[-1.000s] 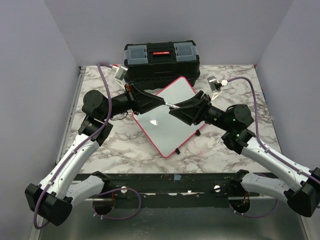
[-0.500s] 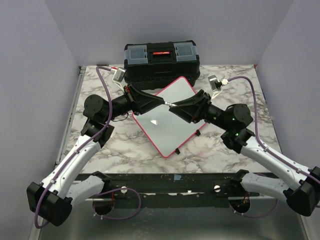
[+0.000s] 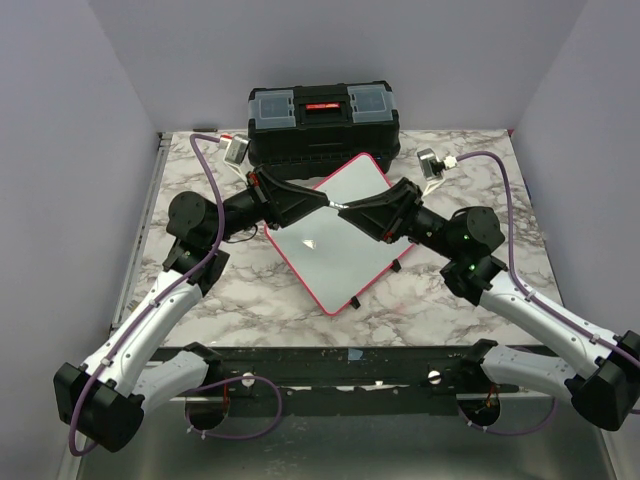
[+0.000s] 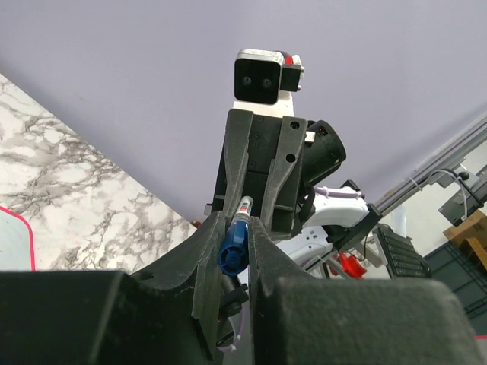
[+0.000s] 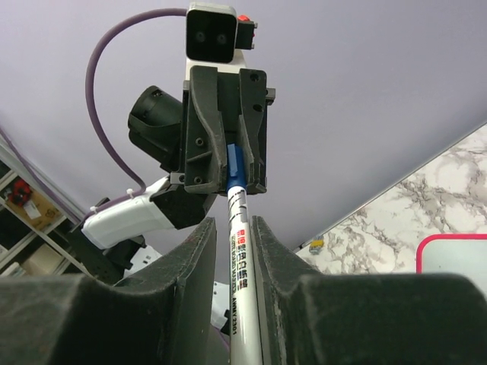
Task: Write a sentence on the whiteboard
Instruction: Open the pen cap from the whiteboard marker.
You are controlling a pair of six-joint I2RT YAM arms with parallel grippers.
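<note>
The whiteboard (image 3: 335, 262) lies flat and blank on the table (image 3: 250, 290), stiff and slick, needing no grip. Above it hangs the marker (image 5: 239, 274), light and smooth, best pinched mid-barrel. The left gripper (image 4: 234, 228) clamps its blue cap (image 4: 232, 255). The right gripper (image 5: 232, 224) stands narrow around the barrel, and I cannot tell whether it pinches.

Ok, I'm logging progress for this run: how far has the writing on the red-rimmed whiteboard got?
Done: nothing written yet; the red-rimmed white whiteboard looks blank. In hand: the left gripper is shut on the blue cap of a white marker pen held above the board. The right gripper has its fingers either side of the barrel, grip unclear; probably an uncapping. Left: cap off, then all the writing.
</note>
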